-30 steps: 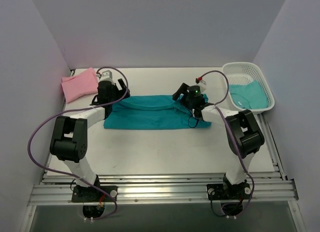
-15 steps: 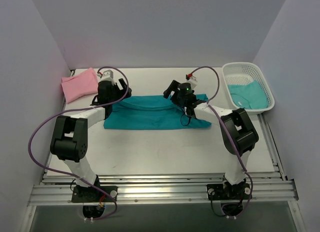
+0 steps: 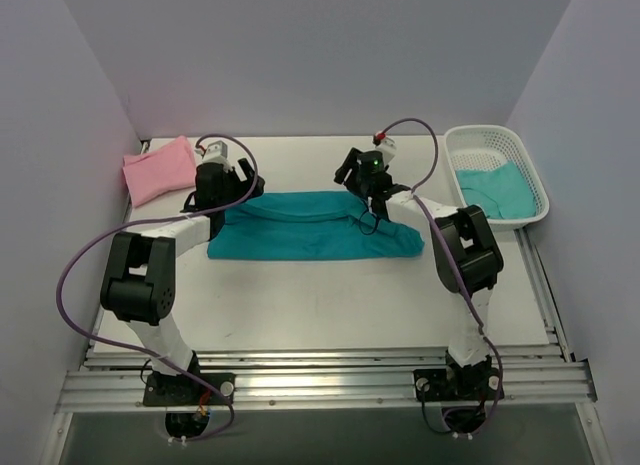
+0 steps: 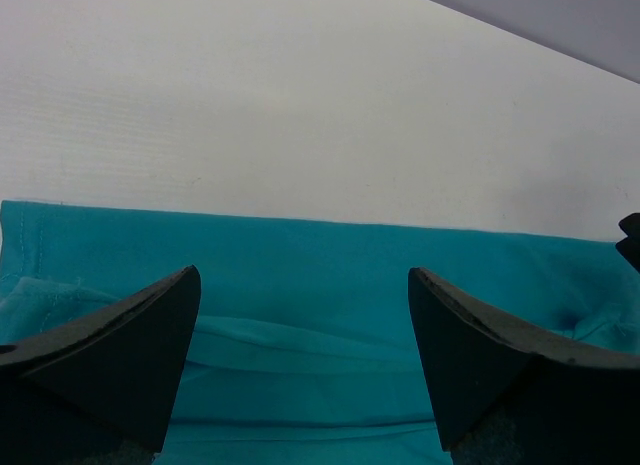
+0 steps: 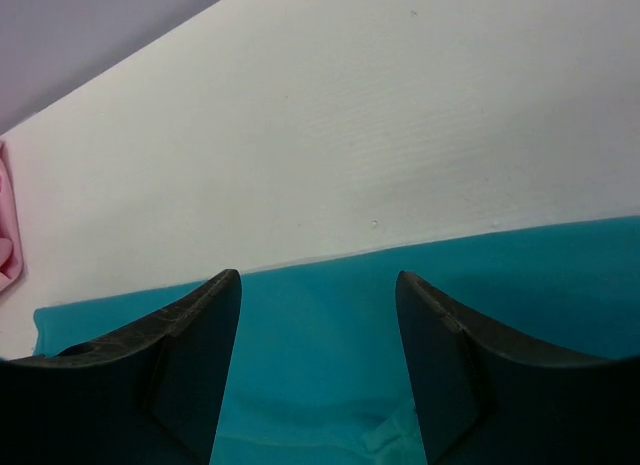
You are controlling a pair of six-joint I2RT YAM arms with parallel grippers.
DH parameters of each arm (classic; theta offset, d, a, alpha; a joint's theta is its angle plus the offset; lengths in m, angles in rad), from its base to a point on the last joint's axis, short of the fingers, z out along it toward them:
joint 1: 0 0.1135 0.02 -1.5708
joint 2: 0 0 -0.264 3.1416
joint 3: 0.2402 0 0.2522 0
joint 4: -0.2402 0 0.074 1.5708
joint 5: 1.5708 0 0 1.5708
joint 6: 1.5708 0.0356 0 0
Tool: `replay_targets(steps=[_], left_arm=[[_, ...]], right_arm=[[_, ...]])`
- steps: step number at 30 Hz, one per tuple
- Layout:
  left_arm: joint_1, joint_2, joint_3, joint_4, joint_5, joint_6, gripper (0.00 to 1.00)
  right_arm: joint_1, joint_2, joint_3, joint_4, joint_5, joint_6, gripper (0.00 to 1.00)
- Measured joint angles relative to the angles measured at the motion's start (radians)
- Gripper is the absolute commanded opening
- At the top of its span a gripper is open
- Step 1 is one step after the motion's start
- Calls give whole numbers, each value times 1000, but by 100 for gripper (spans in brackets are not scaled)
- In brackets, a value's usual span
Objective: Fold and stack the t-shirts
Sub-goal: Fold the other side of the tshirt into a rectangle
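A teal t-shirt [image 3: 310,225] lies in a long folded band across the middle of the table. It fills the lower part of the left wrist view [image 4: 300,335] and the right wrist view [image 5: 320,365]. My left gripper [image 3: 238,180] is open above the shirt's far left edge. My right gripper [image 3: 350,177] is open above the shirt's far edge, right of centre. Neither holds cloth. A folded pink t-shirt [image 3: 158,168] lies at the far left corner. More teal t-shirts [image 3: 497,190] lie in the basket.
The white mesh basket [image 3: 500,137] stands at the far right. Side walls stand close on both sides. White table [image 3: 300,295] shows in front of the shirt. A pink sliver of the folded shirt [image 5: 6,235] shows at the left edge of the right wrist view.
My right gripper has moved left and toward the far edge of the teal shirt, off its right end. The shirt's right end now lies flat. My left arm has not moved.
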Motion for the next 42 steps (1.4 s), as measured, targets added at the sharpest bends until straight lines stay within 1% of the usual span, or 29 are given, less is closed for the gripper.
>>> replay_targets(steps=[3,6,9,10,13,19,23,29,35,39,42], left_arm=[[0,0,0,5,8,-1,92],[0,0,0,12,15,-4,92],[0,0,0,18,21,-10,92],[0,0,0,19,24,-13,92],[0,0,-2,20,33,-19,91],[0,0,-6,22,38,-24,91],[0,0,-8,29,45,-26,91],[0,0,-17,39,59,-28,90],[-1,0,-17,51,71,-45,90],[-6,0,-17,64,77,-47,90],[-12,0,-17,69,85,-47,90]], right_arm=[[-6,-10,-48,12,1,0,58],[-5,-15,-99,13,0,-1,54],[-5,-23,-144,13,-2,0,47],[-5,-25,-155,14,-4,0,42],[0,-39,-188,21,-7,3,38],[15,-128,-263,18,-6,3,38],[22,-219,-330,18,-2,3,38],[27,-375,-512,39,21,9,38],[28,-402,-657,72,30,29,36],[34,-414,-672,71,32,35,35],[47,-462,-635,34,39,35,36]])
